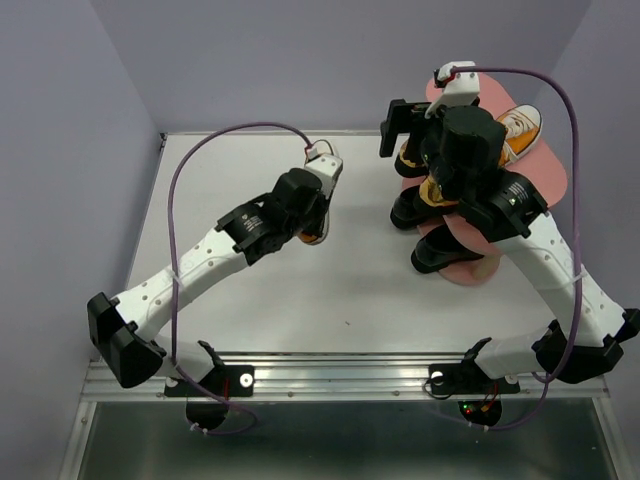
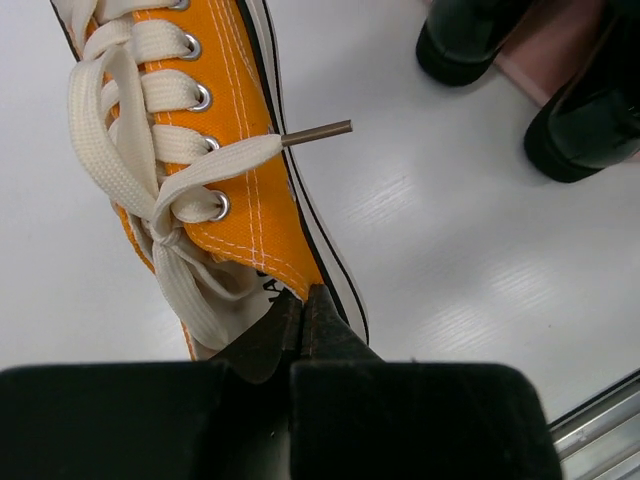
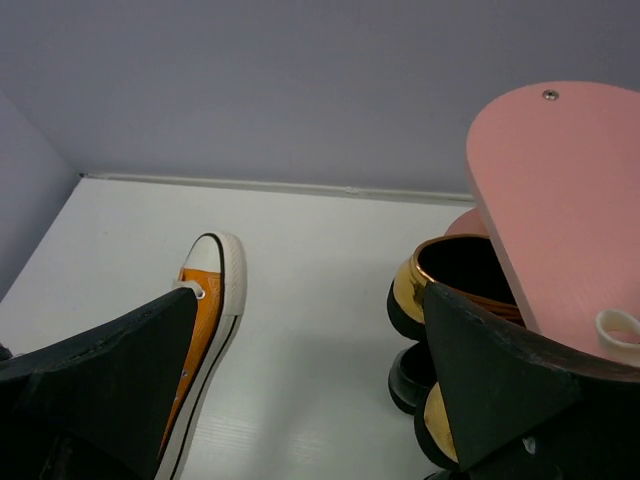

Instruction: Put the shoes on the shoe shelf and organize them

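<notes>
**Both arms extended**

Your left arm [image 1: 200, 262] reaches to the middle of the table [image 1: 300, 300], its wrist covering most of an orange sneaker [image 1: 316, 236]. Your right arm [image 1: 545, 250] leans over the pink shelf [image 1: 548, 168], where a second orange sneaker [image 1: 522, 128] lies on top. Black shoes [image 1: 408, 212] sit at its left edge.

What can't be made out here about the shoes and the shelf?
- Top view: the left arm covers most of the orange sneaker; the right arm hides most of the pink shelf, so shoes there cannot be counted.
- Left wrist view: the frame edge cuts off the sneaker's toe.
- Right wrist view: a jaw and the shelf half hide the gold loafer.
</notes>
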`<state>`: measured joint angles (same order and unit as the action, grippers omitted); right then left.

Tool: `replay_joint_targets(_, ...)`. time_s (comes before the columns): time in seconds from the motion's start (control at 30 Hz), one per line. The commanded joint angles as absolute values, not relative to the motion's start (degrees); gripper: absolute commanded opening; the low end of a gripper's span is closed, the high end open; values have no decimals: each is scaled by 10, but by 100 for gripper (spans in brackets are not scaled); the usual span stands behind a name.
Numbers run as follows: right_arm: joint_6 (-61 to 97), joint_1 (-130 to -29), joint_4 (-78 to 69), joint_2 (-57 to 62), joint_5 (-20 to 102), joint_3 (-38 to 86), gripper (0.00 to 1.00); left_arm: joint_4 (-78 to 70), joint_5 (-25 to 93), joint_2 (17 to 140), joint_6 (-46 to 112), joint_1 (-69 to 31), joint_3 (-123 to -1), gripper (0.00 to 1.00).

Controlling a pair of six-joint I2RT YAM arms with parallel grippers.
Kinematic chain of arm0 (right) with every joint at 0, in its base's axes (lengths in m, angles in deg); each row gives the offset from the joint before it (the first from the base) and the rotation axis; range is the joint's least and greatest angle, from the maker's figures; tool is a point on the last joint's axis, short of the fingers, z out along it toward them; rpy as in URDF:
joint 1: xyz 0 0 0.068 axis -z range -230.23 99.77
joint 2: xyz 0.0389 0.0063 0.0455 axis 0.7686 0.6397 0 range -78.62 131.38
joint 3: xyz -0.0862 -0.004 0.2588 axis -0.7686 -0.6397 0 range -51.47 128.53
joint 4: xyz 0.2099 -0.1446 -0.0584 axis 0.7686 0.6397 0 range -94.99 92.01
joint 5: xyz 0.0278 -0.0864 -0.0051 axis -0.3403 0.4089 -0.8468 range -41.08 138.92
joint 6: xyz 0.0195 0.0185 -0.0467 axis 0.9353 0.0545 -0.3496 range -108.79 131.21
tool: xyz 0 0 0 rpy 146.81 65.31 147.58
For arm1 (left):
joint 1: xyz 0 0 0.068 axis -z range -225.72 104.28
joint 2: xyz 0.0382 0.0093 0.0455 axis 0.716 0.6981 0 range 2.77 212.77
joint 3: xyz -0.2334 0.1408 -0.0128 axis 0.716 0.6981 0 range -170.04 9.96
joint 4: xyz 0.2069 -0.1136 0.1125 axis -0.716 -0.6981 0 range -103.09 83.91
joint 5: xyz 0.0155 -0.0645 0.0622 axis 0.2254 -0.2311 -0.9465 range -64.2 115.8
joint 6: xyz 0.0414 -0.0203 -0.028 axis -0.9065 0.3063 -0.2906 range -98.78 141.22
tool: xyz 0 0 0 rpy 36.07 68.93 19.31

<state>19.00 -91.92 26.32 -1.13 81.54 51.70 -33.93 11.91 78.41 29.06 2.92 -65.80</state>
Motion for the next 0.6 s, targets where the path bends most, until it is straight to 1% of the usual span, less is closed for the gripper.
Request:
replay_joint_targets(0.0, 156, -920, 213, -12, 854, 577, 100, -234, 218, 811, 178, 8, -767, 0)
replay_joint_targets(0.1, 146, -920, 204, -11, 864, 600, 100, -241, 291, 851, 129, -3, -826, 0)
replay_joint_targets(0.2, 145, -920, 202, -9, 858, 615, 100, -254, 314, 882, 110, -9, -867, 0)
replay_joint_targets(0.27, 143, -920, 203, -8, 848, 614, 100, -254, 320, 886, 112, -15, -871, 0)
replay_joint_targets(0.37, 142, -920, 213, 0, 837, 615, 100, -246, 323, 874, 124, -35, -836, 0)
replay_joint_targets(0.57, 146, -920, 242, 29, 807, 631, 100, -225, 317, 831, 155, -80, -713, 0)
